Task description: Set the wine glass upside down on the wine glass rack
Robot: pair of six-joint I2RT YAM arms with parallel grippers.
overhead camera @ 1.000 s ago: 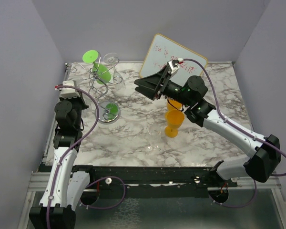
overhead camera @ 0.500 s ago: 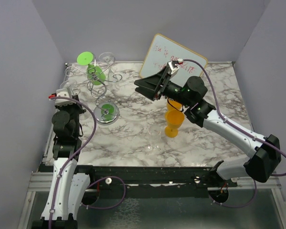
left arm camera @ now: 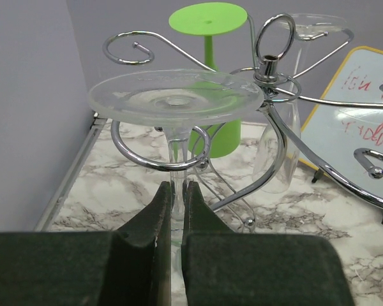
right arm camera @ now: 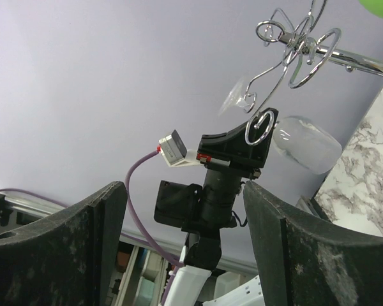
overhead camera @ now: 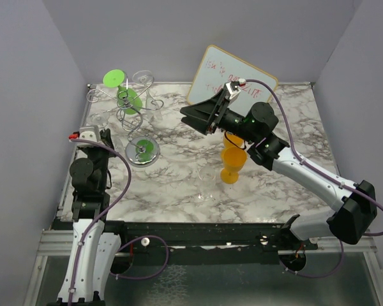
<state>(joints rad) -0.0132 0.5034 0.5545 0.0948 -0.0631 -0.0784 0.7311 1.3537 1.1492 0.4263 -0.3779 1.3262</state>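
A clear wine glass [left arm camera: 175, 102] hangs upside down, its foot resting on a curled arm of the silver wine glass rack [left arm camera: 268, 64] and its stem running down through that loop. My left gripper [left arm camera: 177, 191] is shut on the stem just below the loop. From above, the same glass [overhead camera: 99, 119] shows faintly at the rack's [overhead camera: 135, 109] left side, by the left gripper [overhead camera: 97, 132]. My right gripper [overhead camera: 186, 116] is open and empty, raised over the middle of the table. In the right wrist view its fingers [right arm camera: 89, 236] frame the left arm and the rack [right arm camera: 306, 41].
A green glass [overhead camera: 129, 99] and another clear glass [overhead camera: 144, 79] hang on the rack, above its disc base [overhead camera: 143, 151]. An orange glass [overhead camera: 232, 164] and a clear glass [overhead camera: 207, 182] stand mid-table. A whiteboard [overhead camera: 233, 80] leans at the back. Walls close in left and right.
The rack has swung round, carrying the green glass leftward. My left arm has drawn back toward the near left edge. The right arm has not moved.
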